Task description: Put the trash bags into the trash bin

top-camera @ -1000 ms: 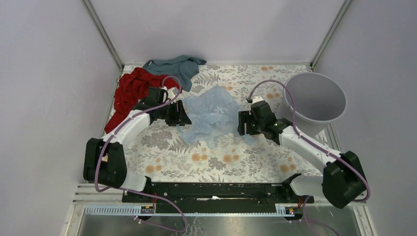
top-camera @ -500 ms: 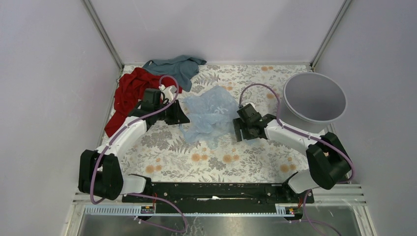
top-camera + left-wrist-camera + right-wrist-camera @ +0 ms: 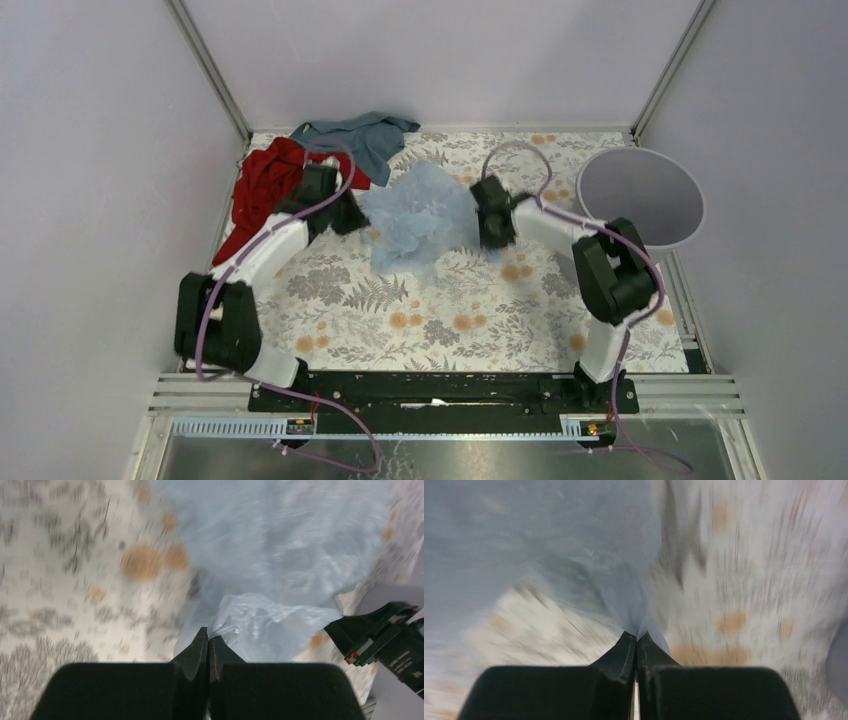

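The pale blue translucent trash bag (image 3: 420, 218) hangs stretched between my two grippers above the floral table, mid-back. My left gripper (image 3: 362, 222) is shut on the bag's left edge; in the left wrist view the bag (image 3: 280, 555) pinches into the closed tips of that gripper (image 3: 208, 636). My right gripper (image 3: 480, 222) is shut on the bag's right edge, and in the right wrist view the film (image 3: 574, 545) gathers into its closed tips (image 3: 637, 636). The light grey trash bin (image 3: 640, 200) stands at the back right, to the right of the right gripper.
A red cloth (image 3: 262, 190) lies at the back left behind the left arm, with a teal-grey cloth (image 3: 360, 135) beyond it by the back wall. Walls close in the table on three sides.
Both grippers have closed on the bag's edges and moved toward the back of the table, pulling the bag along with them.
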Controlling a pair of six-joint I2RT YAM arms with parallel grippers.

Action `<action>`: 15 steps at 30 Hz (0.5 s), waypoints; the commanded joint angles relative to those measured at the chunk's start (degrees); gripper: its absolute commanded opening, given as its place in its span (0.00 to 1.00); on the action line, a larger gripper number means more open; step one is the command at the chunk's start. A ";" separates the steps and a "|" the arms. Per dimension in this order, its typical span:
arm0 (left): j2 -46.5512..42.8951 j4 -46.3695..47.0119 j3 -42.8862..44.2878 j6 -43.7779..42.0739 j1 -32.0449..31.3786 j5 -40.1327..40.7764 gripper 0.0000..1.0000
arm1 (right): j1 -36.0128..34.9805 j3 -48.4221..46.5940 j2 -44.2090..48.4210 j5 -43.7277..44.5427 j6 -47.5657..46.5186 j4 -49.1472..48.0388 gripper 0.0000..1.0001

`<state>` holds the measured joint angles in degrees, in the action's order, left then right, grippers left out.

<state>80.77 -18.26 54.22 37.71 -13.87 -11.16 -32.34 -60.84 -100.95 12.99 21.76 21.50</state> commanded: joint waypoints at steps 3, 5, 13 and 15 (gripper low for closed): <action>3.70 -1.36 41.47 -5.99 -1.41 3.05 0.00 | 4.50 -60.39 -7.57 -5.49 -4.84 20.96 0.00; -0.78 -0.39 50.09 -13.78 -5.24 7.14 0.00 | 2.77 -71.20 -4.23 -7.72 -8.01 22.60 0.00; -23.76 15.30 9.46 -9.27 -12.47 31.99 0.00 | -4.44 -13.94 28.52 -11.16 -13.34 -25.69 0.00; -18.46 2.90 4.99 -1.62 -10.33 27.66 0.00 | -4.40 -6.09 26.17 -9.68 -11.78 -24.49 0.00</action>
<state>47.86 3.38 73.12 25.69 -26.92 8.93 -38.28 -85.38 -66.00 0.86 8.99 3.53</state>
